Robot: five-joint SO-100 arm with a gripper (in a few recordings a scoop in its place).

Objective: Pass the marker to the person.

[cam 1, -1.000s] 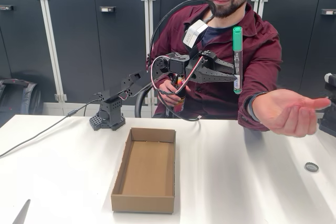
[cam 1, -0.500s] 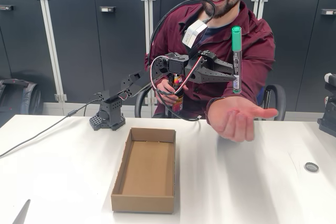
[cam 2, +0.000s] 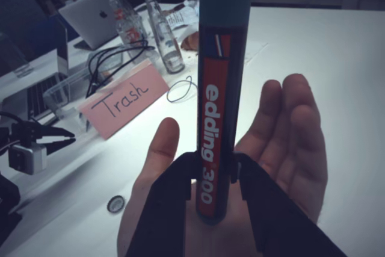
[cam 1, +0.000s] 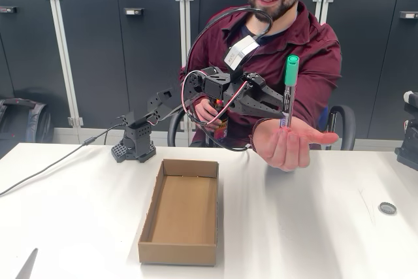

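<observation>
Change: the black two-finger pincer [cam 1: 279, 104] has dipped, bringing the thick green-capped, dark-barrelled marker [cam 1: 287, 91] down until its tip meets the open palm [cam 1: 287, 143] of the person in the maroon shirt [cam 1: 307, 44], whose hand has edged inward.
Meaning: handover looks near; release remains.
Pincer: clenched on the marker's lower barrel.
Writing: "edding 300" on the barrel; a pink card [cam 2: 123, 99] reads "Trash".

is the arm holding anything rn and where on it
Yes, the gripper holds the marker upright, jaws clamped on the lower barrel, green cap up, above the person's open hand.
</observation>
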